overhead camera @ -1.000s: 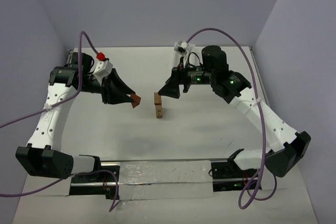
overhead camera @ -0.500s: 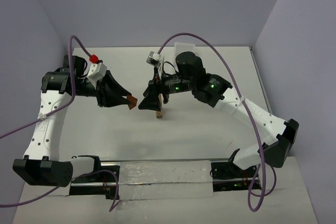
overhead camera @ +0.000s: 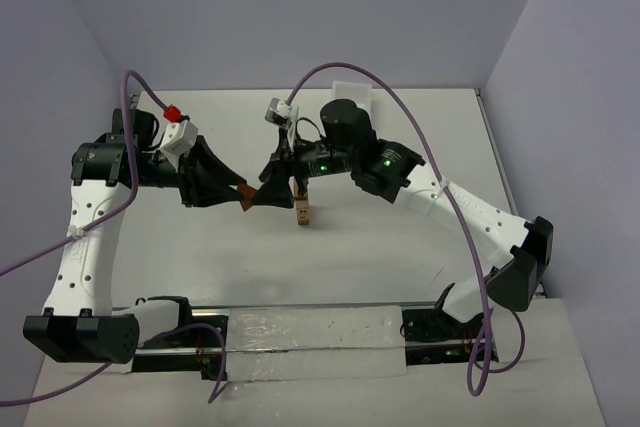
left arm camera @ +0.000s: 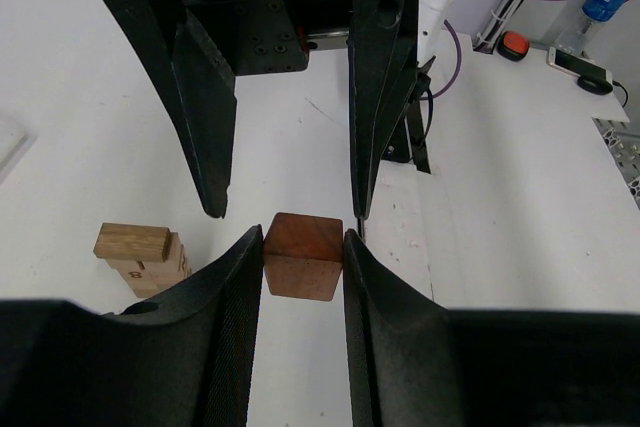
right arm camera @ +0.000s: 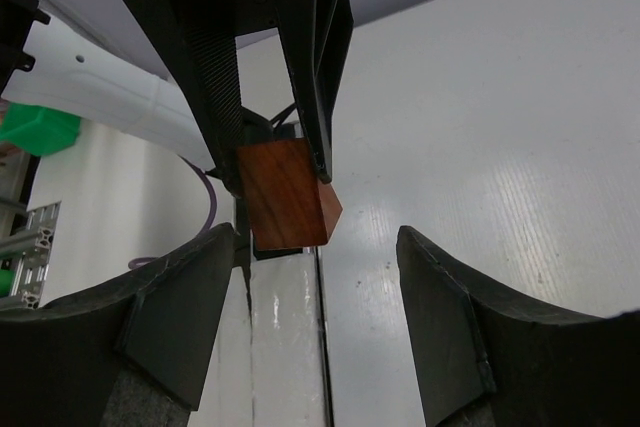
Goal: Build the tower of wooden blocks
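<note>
A reddish-brown cube (left arm camera: pixel 303 255) hangs above the table, and my left gripper (left arm camera: pixel 303 243) is shut on its two sides. In the top view this cube (overhead camera: pixel 244 194) sits left of the wood block tower (overhead camera: pixel 302 210), a short tan column. From the left wrist the tower (left arm camera: pixel 145 252) shows a tan block lying slightly askew on a marked one. My right gripper (overhead camera: pixel 262 196) faces the left one tip to tip. Its jaws stand open on either side of the cube (right arm camera: pixel 285 194), and its fingers (right arm camera: pixel 180 307) do not touch it.
A white tray (overhead camera: pixel 352 95) lies at the back of the table behind the right arm. The right arm's forearm passes just above and behind the tower. A clear plastic strip (overhead camera: pixel 310 342) covers the rail between the arm bases at the near edge.
The right arm has swung left past the tower to the held cube, its jaws narrowing somewhat. The left gripper has drawn slightly left with the cube.
</note>
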Robot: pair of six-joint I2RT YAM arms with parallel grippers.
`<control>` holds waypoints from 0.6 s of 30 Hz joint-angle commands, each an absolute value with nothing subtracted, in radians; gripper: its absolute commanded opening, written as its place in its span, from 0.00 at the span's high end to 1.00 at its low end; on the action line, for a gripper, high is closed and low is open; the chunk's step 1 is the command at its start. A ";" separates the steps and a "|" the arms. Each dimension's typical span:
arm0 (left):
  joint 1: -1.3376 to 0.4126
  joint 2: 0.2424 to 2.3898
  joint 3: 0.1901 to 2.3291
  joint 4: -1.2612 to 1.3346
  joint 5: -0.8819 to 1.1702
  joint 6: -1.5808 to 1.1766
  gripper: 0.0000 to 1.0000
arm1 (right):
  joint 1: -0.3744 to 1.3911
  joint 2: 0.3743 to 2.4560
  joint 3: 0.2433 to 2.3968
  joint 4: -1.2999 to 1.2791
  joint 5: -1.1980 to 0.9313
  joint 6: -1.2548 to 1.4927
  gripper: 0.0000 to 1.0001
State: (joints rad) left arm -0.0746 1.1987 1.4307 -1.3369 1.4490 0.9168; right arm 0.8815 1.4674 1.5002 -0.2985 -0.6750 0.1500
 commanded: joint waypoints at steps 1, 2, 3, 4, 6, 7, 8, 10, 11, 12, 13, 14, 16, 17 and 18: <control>-0.064 1.177 1.427 -1.362 1.697 0.907 1.00 | 0.904 1.473 1.552 -0.238 -0.692 0.115 0.29; -0.064 1.178 1.427 -1.362 1.697 0.905 1.00 | 0.908 1.477 1.552 -0.239 -0.693 0.112 0.30; -0.064 1.178 1.425 -1.362 1.697 0.904 1.00 | 0.911 1.477 1.555 -0.238 -0.701 0.109 0.31; -0.064 1.179 1.425 -1.363 1.697 0.904 1.00 | 0.913 1.479 1.557 -0.240 -0.705 0.104 0.32; -0.064 1.178 1.424 -1.362 1.697 0.904 1.00 | 0.924 1.484 1.559 -0.245 -0.707 0.093 0.35; -0.064 1.178 1.423 -1.362 1.697 0.904 1.00 | 0.929 1.485 1.562 -0.250 -0.707 0.087 0.35; -0.064 1.178 1.421 -1.362 1.697 0.905 1.00 | 0.934 1.486 1.564 -0.254 -0.707 0.079 0.36; -0.063 1.178 1.419 -1.362 1.698 0.907 1.00 | 0.942 1.488 1.569 -0.262 -0.705 0.064 0.38; -0.063 1.178 1.417 -1.362 1.698 0.907 1.00 | 0.943 1.488 1.568 -0.262 -0.704 0.064 0.40; -0.063 1.177 1.416 -1.362 1.697 0.907 1.00 | 0.943 1.489 1.570 -0.264 -0.701 0.061 0.44; -0.063 1.178 1.416 -1.362 1.697 0.907 1.00 | 0.943 1.491 1.572 -0.265 -0.700 0.058 0.48; -0.063 1.177 1.416 -1.362 1.697 0.907 1.00 | 0.943 1.492 1.575 -0.266 -0.700 0.056 0.50; -0.062 1.176 1.416 -1.362 1.697 0.907 1.00 | 0.943 1.494 1.580 -0.269 -0.701 0.053 0.54; -0.061 1.175 1.416 -1.362 1.697 0.907 1.00 | 0.943 1.496 1.583 -0.271 -0.701 0.051 0.55; -0.061 1.176 1.416 -1.362 1.697 0.907 1.00 | 0.943 1.496 1.586 -0.273 -0.701 0.045 0.56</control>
